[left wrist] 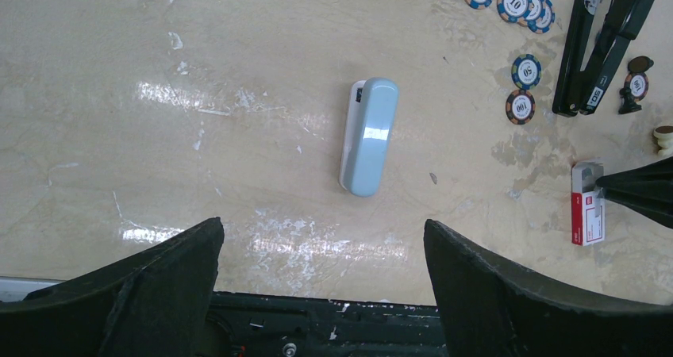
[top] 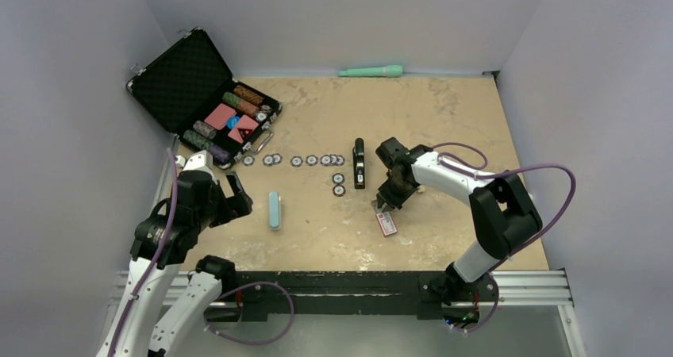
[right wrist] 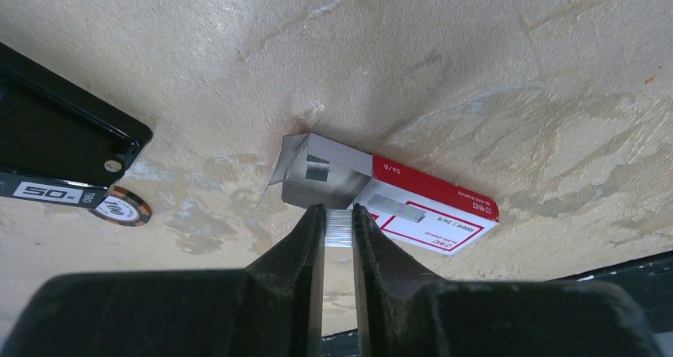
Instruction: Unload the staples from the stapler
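The black stapler lies mid-table, left of my right arm. In the left wrist view the stapler shows its two long halves apart in a narrow V. Its corner fills the left of the right wrist view. My right gripper is shut on a short silver strip of staples, just above the open end of the red-and-white box. From above, the right gripper hangs over that box. My left gripper is open and holds nothing; from above it sits left of the pale blue bar.
A row of poker chips runs left of the stapler, with two more chips below. An open black case with chips stands at the back left. A green tool lies by the back wall. The black rail edges the near side.
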Controlling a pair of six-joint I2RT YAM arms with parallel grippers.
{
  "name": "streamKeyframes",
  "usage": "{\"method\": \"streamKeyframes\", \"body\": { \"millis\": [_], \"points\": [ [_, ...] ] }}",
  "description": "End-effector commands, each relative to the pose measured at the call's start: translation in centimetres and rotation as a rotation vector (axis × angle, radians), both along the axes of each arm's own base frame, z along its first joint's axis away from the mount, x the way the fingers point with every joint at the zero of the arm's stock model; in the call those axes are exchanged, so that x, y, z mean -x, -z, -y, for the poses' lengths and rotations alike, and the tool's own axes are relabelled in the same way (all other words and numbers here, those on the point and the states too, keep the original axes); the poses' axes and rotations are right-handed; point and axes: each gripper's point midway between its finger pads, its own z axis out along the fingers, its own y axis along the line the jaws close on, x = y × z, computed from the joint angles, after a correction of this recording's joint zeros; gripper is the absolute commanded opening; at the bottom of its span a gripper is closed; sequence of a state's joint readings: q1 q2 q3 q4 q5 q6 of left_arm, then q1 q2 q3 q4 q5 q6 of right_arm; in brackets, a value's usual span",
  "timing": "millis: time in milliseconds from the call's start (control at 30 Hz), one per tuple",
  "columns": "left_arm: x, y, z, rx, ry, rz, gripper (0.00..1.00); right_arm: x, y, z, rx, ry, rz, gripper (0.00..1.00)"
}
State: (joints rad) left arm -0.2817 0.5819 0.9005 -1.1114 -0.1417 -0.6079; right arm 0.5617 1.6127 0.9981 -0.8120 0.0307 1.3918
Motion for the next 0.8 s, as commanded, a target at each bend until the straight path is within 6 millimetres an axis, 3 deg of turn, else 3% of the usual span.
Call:
{"method": "streamKeyframes", "body": {
  "millis": [0,133,567,767],
  "points": [
    [-0.7,-0.2,0.0,-0.007,0.006,0.027,1.00,-1.3,-1.7,-0.4,-0.026,0.034,0.060,0.00],
    [-0.7,-0.2,0.0,-0.008,0.006,0.026,1.00,-1.4,-1.5,-0.3,-0.023,0.026,0.064,0.02],
    [-0.7,-0.2,0.0,-0.008,0.005,0.029,1.00,-2.4,-2.2,-0.8,-0.033,-0.010,0.107,0.27],
    [-0.7,-0.2,-0.1,-0.008,-0.001,0.030,1.00,-2.5,-3.1,-0.5,-0.040,-0.009,0.146,0.31]
  ]
}}
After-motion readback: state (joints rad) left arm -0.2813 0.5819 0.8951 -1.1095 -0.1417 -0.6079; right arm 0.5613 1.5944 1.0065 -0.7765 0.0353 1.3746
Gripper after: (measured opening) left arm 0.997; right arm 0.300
